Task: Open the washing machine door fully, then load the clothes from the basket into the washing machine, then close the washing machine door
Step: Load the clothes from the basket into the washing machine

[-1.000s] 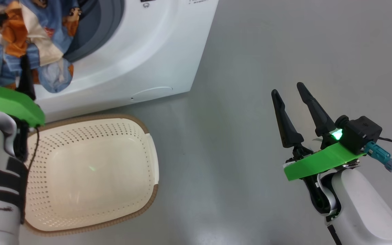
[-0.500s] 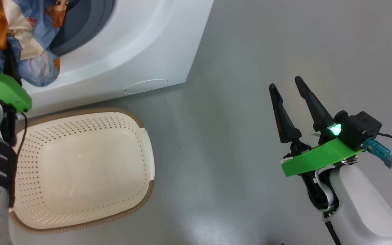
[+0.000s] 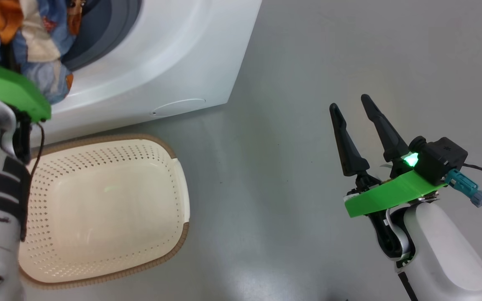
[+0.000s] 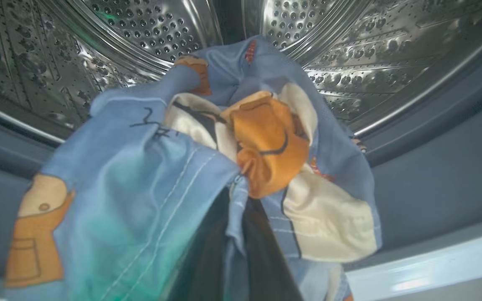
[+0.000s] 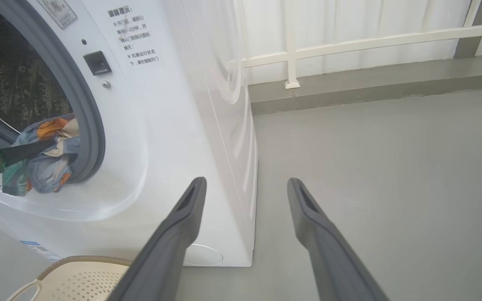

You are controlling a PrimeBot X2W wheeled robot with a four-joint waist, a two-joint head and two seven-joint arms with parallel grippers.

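Observation:
My left gripper (image 4: 237,200) is shut on the clothes (image 4: 182,167), a bundle of light blue fabric with orange and cream prints. It holds the bundle at the mouth of the washing machine (image 3: 174,54), in front of the steel drum (image 4: 149,29) and above the grey gasket (image 4: 433,175). In the head view the clothes (image 3: 36,37) hang over the opening's lower edge and hide the left fingers. The cream basket (image 3: 180,179) stands on the floor below, with nothing in it. My right gripper (image 3: 352,104) is open over bare floor. The washing machine door is out of view.
The washing machine (image 5: 161,125) has its right front corner close to my right gripper (image 5: 245,184). Grey floor stretches to the right. A white railing (image 5: 349,44) and a low kerb run along the back. The basket's rim (image 5: 82,261) sits just before the machine.
The head view shifted a little. My left gripper has moved slightly toward the drum opening, closing on the clothes. The right arm has hardly moved.

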